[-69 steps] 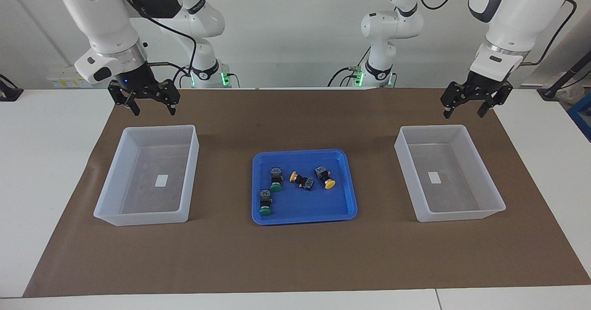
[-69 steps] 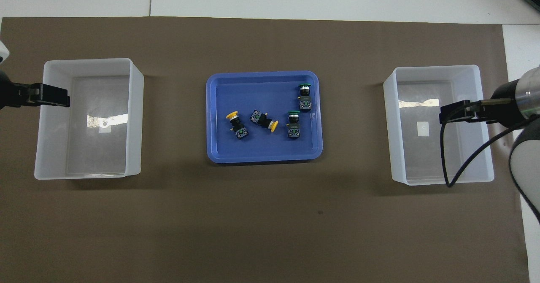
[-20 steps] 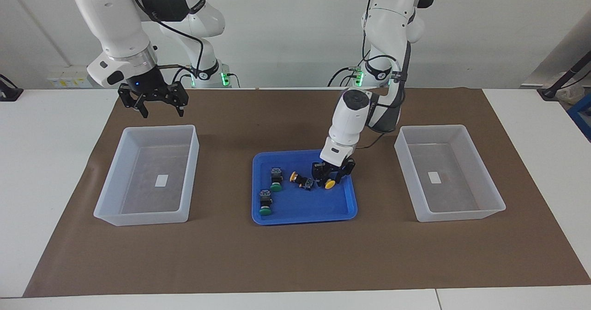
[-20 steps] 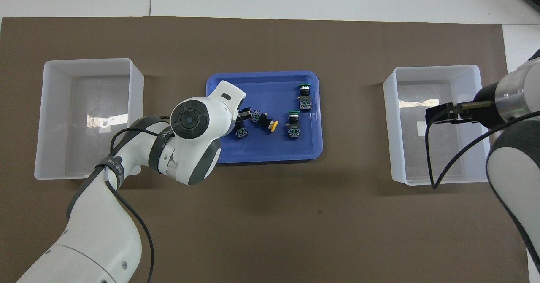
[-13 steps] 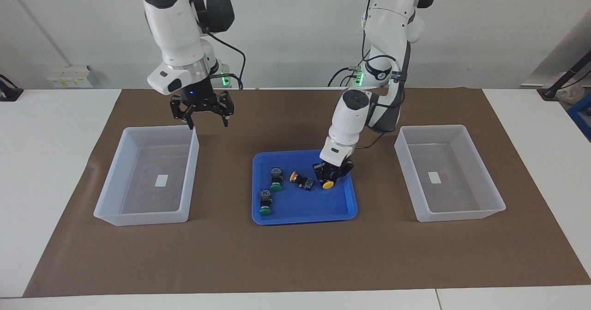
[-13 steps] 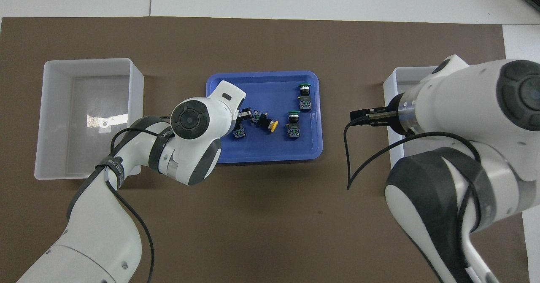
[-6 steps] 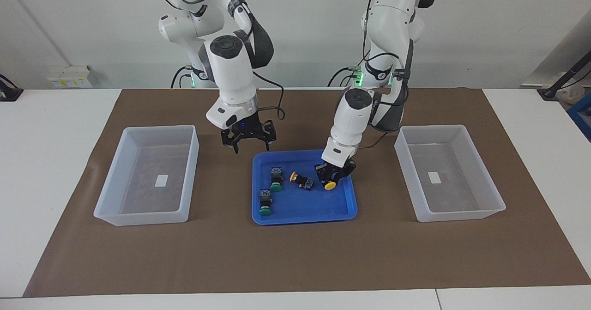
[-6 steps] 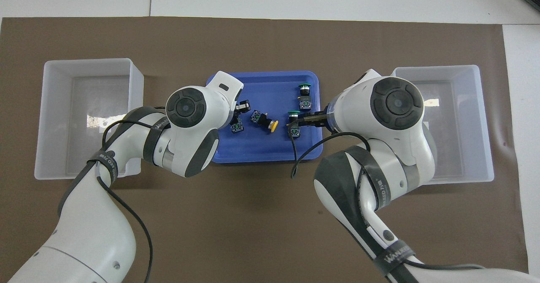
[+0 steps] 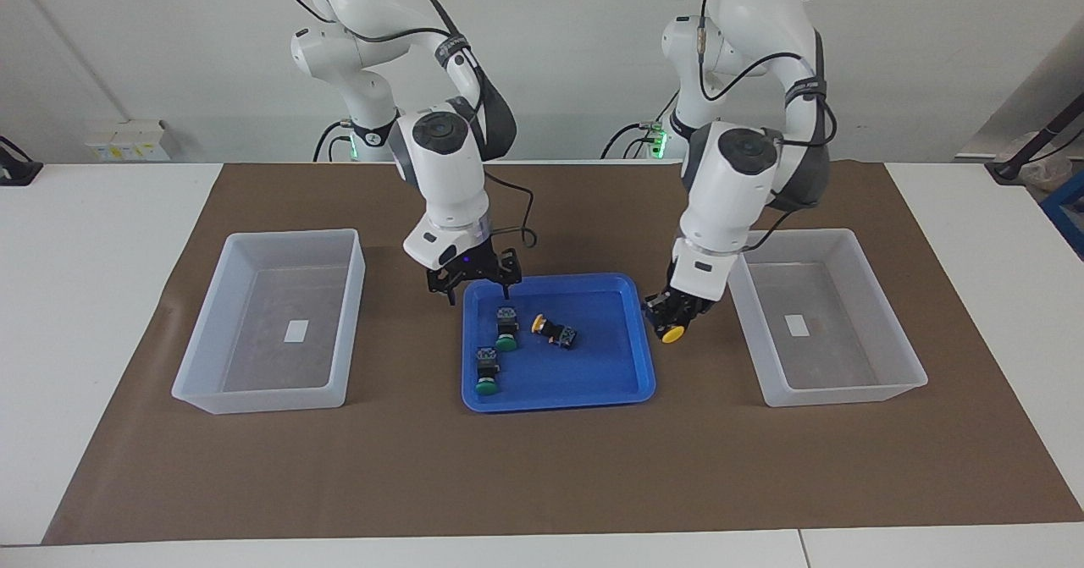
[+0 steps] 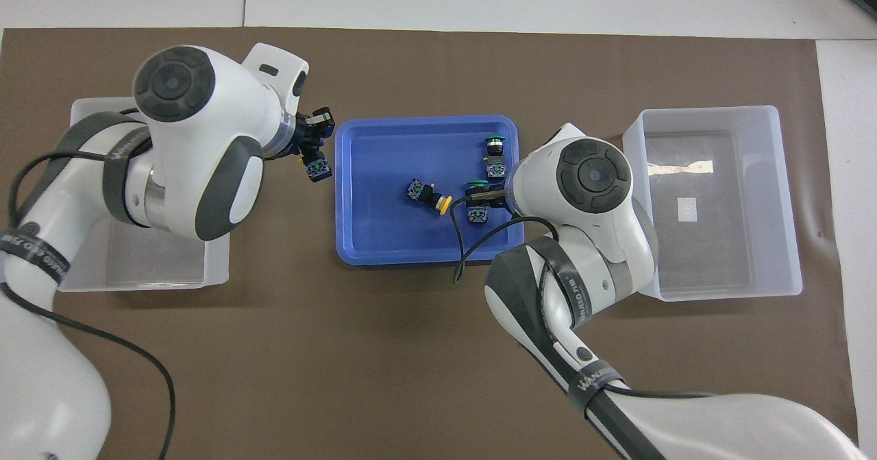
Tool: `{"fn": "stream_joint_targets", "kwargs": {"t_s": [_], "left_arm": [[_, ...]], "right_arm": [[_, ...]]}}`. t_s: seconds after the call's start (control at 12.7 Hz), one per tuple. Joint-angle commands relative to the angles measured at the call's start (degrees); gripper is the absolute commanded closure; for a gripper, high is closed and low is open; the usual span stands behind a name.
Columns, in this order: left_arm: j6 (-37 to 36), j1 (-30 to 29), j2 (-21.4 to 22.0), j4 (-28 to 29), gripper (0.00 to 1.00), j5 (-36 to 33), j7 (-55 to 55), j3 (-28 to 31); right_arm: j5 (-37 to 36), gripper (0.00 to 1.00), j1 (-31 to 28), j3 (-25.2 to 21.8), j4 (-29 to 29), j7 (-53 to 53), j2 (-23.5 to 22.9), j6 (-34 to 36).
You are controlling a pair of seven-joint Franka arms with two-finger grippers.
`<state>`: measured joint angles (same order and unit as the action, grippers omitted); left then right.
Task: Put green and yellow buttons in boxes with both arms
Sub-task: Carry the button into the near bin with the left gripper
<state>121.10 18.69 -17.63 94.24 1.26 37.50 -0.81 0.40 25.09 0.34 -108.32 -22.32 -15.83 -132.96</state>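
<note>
My left gripper [image 9: 671, 317] is shut on a yellow button [image 9: 673, 334] and holds it over the brown mat, between the blue tray [image 9: 584, 382] and the box [image 9: 796, 235] at the left arm's end. In the overhead view the held button's bluish-grey end [image 10: 318, 169] shows under the left gripper [image 10: 312, 150]. My right gripper [image 9: 474, 287] hangs open over the tray's right side, beside a green button [image 9: 506, 328]. A second green button [image 9: 486, 372] and a yellow button [image 9: 555, 332] also lie in the tray. The box [image 9: 288, 235] at the right arm's end holds only a sticker.
A brown mat [image 9: 542, 475] covers the table under the tray and both boxes. In the overhead view the right arm's wrist [image 10: 593, 175] covers the tray's corner and part of one green button [image 10: 477, 206]. White table surface surrounds the mat.
The left gripper has lifted the yellow button out of the tray and carried it toward the box at the left arm's end. The right gripper has come down over the tray's edge.
</note>
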Motion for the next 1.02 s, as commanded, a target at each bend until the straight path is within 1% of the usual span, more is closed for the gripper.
{"fn": "stream_joint_targets", "kwargs": {"t_s": [0.0,0.16,0.31,0.39,0.55,0.63,0.71,0.79,0.86,0.94], "left_arm": [[-7.6,-4.3,1.0,-4.0,1.0,-0.4,-5.0,-0.3],[-9.9,-8.1,2.2,-3.9,1.0,-0.2,-11.4,-0.3],[-11.0,-11.7,2.4,-3.5,1.0,-0.2,-18.8,-0.3],[-11.0,-13.7,2.9,-2.9,1.0,-0.2,-23.0,-0.3],[-9.4,-16.8,4.6,1.7,1.0,-0.2,-32.0,-0.3],[-6.5,-18.3,5.9,5.1,1.0,-0.2,-34.7,-0.2],[-2.5,-19.4,7.2,9.3,1.0,-0.2,-35.0,-0.3],[3.2,-19.7,8.7,14.6,1.0,-0.2,-35.1,-0.2],[8.5,-19.7,9.4,18.8,1.0,-0.2,-35.1,-0.2],[11.6,-19.7,9.0,21.1,1.0,-0.2,-35.0,-0.2]], "right_arm": [[-0.3,0.0,0.1,0.1,-2.2,-1.3,-0.8,-3.2],[-0.4,0.0,0.3,0.1,-2.2,-1.1,-2.2,-4.7],[-0.3,0.0,1.8,0.1,-2.2,-1.5,-4.4,-8.1],[-0.3,0.09,1.9,0.1,-2.2,-1.6,-5.2,-8.8],[-0.2,0.12,3.9,0.1,-2.0,-2.7,-7.4,-11.3],[-0.3,0.15,4.1,0.0,-2.1,-3.0,-7.5,-11.4],[-0.3,0.2,4.1,0.0,-2.1,-3.0,-7.5,-11.4],[-0.3,0.3,4.2,0.0,-2.2,-3.0,-7.5,-11.2],[-0.3,0.6,4.1,0.0,-2.2,-3.1,-7.1,-10.8],[-0.3,0.91,3.9,-0.1,-2.2,-3.1,-6.6,-10.1]]}}
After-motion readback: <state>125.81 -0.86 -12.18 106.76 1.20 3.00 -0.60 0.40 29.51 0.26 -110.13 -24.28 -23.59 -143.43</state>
